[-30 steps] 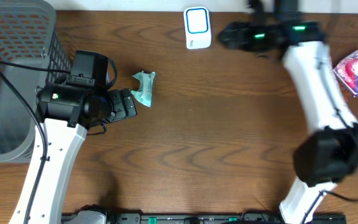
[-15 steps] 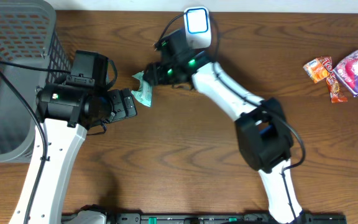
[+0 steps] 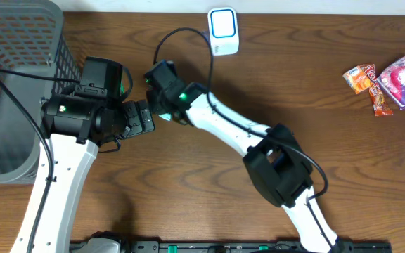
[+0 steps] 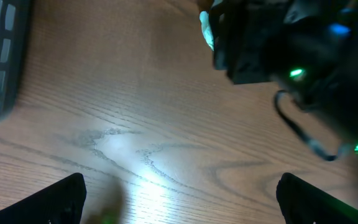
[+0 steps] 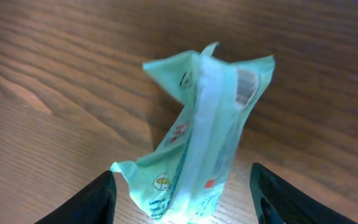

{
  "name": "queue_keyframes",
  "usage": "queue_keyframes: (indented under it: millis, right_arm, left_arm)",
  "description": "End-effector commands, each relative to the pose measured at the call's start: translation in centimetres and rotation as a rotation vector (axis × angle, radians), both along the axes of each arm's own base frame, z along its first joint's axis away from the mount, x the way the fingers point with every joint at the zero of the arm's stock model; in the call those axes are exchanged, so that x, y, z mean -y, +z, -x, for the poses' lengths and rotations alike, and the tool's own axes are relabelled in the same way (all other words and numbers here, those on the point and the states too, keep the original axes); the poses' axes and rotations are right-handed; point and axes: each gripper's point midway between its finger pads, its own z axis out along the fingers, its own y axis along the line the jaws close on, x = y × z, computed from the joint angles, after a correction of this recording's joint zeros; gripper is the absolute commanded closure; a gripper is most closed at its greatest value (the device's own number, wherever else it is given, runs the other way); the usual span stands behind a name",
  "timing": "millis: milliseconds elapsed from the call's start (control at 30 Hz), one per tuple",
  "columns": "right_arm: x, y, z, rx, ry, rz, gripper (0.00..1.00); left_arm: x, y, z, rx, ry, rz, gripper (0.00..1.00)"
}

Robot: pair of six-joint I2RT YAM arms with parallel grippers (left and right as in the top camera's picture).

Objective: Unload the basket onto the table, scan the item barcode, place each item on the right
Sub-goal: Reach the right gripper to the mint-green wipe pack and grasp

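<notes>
Two arms meet over the left half of the brown wooden counter [image 3: 188, 200]. The right claw [image 5: 182, 190] hangs above the crumpled mint-green plastic packet [image 5: 201, 140]. The packet rests on the counter just ahead of the left claw [image 4: 179, 199] and well apart from the white handheld scanner with the blue screen [image 3: 223, 31] at the far edge.

The right claw's jaws stand spread, one on each side of the packet, not pinching it. The left claw is spread wide and holds nothing.

I judge the step in hand to be the pick-up, with scanning not yet begun. Next, the jaws need to press together across the packet's pale middle seam, lift it, and carry it to the scanner. Dark stripes near its upper corner may be the barcode, and that side should face the scanner. The thin film could slip or fold.
</notes>
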Motion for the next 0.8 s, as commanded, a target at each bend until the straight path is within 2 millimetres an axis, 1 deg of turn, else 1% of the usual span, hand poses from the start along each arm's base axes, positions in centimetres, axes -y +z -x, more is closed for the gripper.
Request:
queue_keyframes:
  millis: [0,100,133,233,300,333,400,533,600,667,767]
  right_arm:
    - [0.7,-2.7,0.2,0.016,-0.048,0.091,0.39]
    - [0.8,-3.1,0.3,0.009,-0.047,0.102,0.62]
    - [0.9,-3.1,0.4,0.009,-0.046,0.104,0.68]
    - [1.2,-3.2,0.3,0.004,-0.051,0.109,0.74]
    - [1.5,-3.4,0.3,-0.005,-0.055,0.119,0.84]
    - [1.8,-3.5,0.3,-0.011,-0.058,0.125,0.87]
    - [2.3,-3.7,0.3,-0.022,-0.063,0.136,0.99]
    - [3.2,-3.8,0.8,-0.077,-0.057,0.145,0.99]
    - [3.2,-3.1,1.5,-0.121,-0.037,0.119,0.99]
    - [3.1,-1.9,2.0,-0.16,-0.018,0.079,0.99]
    - [3.2,0.5,2.7,-0.226,0.011,-0.005,0.99]
  left_arm:
    - [-0.4,-0.1,0.0,-0.003,0.0,-0.019,0.02]
    - [-0.4,-0.1,0.0,-0.003,0.0,-0.02,0.02]
    - [-0.4,-0.1,0.0,-0.003,0.0,-0.02,0.02]
    - [-0.4,-0.1,0.0,-0.003,0.0,-0.019,0.02]
    - [-0.4,-0.1,0.0,-0.003,0.0,-0.019,0.02]
    - [-0.4,-0.1,0.0,-0.003,0.0,-0.019,0.02]
    - [-0.4,-0.1,0.0,-0.003,0.0,-0.019,0.02]
    - [-0.4,-0.1,0.0,-0.003,0.0,-0.019,0.02]
    - [-0.4,-0.1,0.0,-0.003,0.0,-0.019,0.02]
    - [-0.4,-0.1,0.0,-0.003,0.0,-0.019,0.02]
    - [-0.4,-0.1,0.0,-0.003,0.0,-0.02,0.02]
